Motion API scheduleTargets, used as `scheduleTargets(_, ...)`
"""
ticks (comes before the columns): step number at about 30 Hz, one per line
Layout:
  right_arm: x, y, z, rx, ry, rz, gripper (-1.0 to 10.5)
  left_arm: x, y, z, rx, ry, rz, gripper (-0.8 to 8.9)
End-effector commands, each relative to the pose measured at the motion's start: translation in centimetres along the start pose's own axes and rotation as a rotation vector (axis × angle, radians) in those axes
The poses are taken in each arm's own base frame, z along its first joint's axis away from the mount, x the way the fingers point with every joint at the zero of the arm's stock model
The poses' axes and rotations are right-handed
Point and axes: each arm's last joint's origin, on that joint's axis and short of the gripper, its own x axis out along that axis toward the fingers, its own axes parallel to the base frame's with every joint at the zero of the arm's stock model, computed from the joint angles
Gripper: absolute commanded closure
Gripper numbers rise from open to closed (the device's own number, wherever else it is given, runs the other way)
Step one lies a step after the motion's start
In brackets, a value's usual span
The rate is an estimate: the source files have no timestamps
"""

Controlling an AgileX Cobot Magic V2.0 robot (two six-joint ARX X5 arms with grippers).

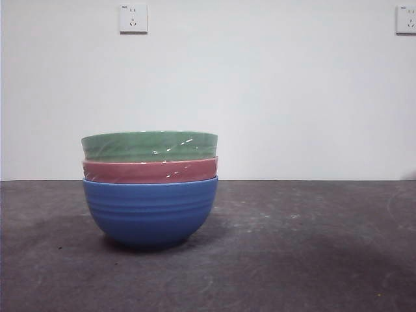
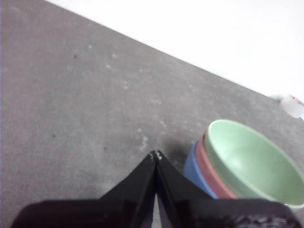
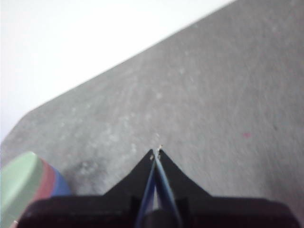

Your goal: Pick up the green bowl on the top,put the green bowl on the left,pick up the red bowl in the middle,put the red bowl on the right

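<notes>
Three bowls stand stacked on the grey table. The green bowl point(image 1: 149, 145) is on top, the red bowl point(image 1: 150, 171) sits under it, and a blue bowl point(image 1: 150, 211) carries both. My left gripper point(image 2: 156, 155) is shut and empty above the table, with the stack beside it: green bowl point(image 2: 251, 164), red bowl point(image 2: 211, 171). My right gripper point(image 3: 156, 152) is shut and empty too; the green bowl point(image 3: 16, 183) and red bowl point(image 3: 43, 184) show at the edge of its view. Neither gripper appears in the front view.
The grey table point(image 1: 292, 260) runs to a white wall with two sockets point(image 1: 133, 18), point(image 1: 406, 19). A small white object point(image 2: 292, 105) lies at the table's far edge in the left wrist view.
</notes>
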Motion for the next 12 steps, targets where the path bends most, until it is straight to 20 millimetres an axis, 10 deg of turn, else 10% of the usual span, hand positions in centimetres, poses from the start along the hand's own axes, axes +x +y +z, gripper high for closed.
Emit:
scheduleTargets(1,-0.3,1.0,2.0,-0.02,-0.014,0.008,9.6,-0.2,-0.7,1.3,-0.004,0.014,0.009,8.21)
scheduleTargets(12,0.9,4.6,8.9,-0.219,0.071,0.015,9.5,0.8,-3.3,7.2,0.123,0.118,-0.07,8.21)
